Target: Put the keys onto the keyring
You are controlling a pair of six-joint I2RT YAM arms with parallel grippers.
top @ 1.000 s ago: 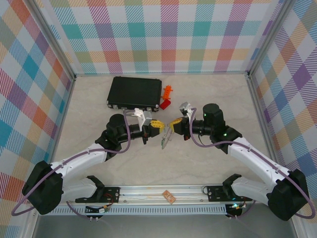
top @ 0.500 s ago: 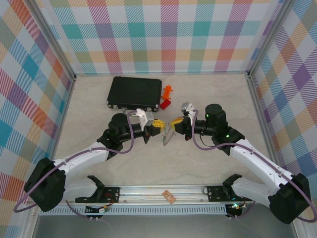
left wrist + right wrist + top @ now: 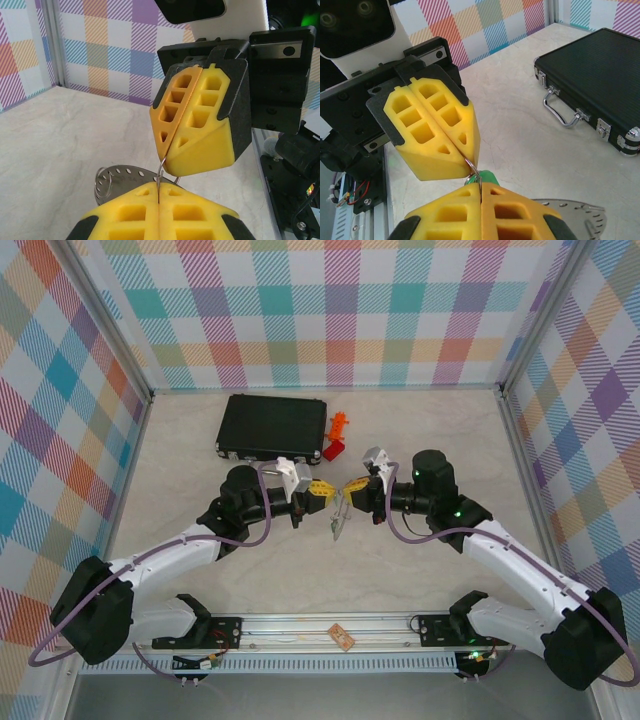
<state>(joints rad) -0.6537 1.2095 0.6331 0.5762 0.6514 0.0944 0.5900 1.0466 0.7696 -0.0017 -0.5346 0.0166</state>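
Note:
My left gripper (image 3: pixel 320 492) and right gripper (image 3: pixel 353 487) meet tip to tip above the middle of the table. Both are shut on the same thin wire ring (image 3: pixel 160 172). In the left wrist view my own pads (image 3: pixel 159 189) pinch its lower part. The right gripper (image 3: pixel 165 157) pinches its top. A key's green tag (image 3: pixel 489 176) shows just behind my right gripper (image 3: pixel 481 186), with the left gripper (image 3: pixel 470 159) opposite it. The keyring (image 3: pixel 117 176), a flat grey metal piece with small holes (image 3: pixel 337 523), sits just under the pads (image 3: pixel 580 215). It dangles below both grippers.
A black case (image 3: pixel 272 427) lies at the back left of the table, and its handle faces my right wrist camera (image 3: pixel 565 112). Beside it lie a red piece (image 3: pixel 334 450) and an orange piece (image 3: pixel 340 424). A small brown piece (image 3: pixel 342 637) rests on the front rail.
The two grippers have hardly moved. The dangling keyring has swung a little beneath them. Both stay shut.

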